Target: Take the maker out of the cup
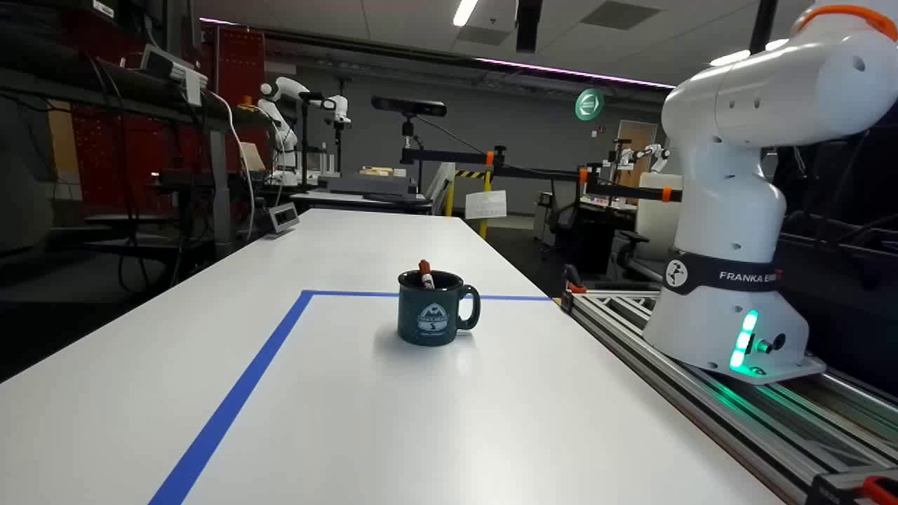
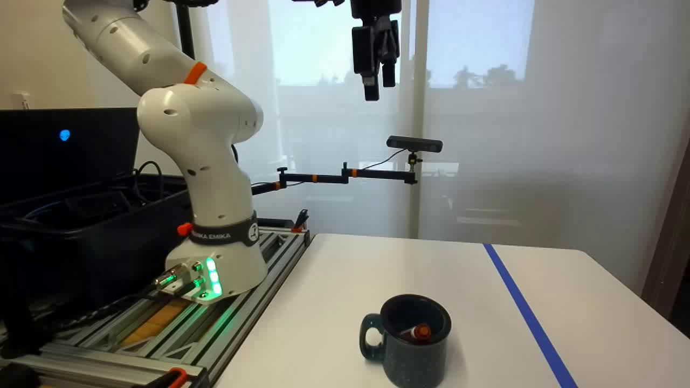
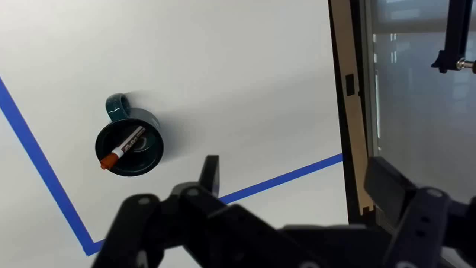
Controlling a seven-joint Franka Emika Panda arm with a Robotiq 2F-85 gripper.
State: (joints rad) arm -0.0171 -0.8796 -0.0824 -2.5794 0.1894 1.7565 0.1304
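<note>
Blue tape [image 3: 29, 144] angles down the left of my wrist feed across the white bench [image 3: 238, 74], turning a corner near the bottom. To its right, inside that taped corner, a dark teal mug [image 3: 147, 158] stands upright, handle toward the top of my view; a pale round emblem [image 1: 433, 319] marks its side in an exterior view. The Expo dry-erase marker [image 3: 126, 145] sits slantwise inside the mug, its reddish-orange cap [image 1: 424, 266] rising above the rim. Farther right, my Robotiq gripper [image 2: 380, 89] hangs well above bench level in an exterior view, pointing down; from the wrist I see its jaws spread wide, well apart from the mug. At far right, past the bench's edge, a black support bar [image 3: 455, 41] reaches into the top corner, a pale window shade [image 3: 420, 130] behind it.
</note>
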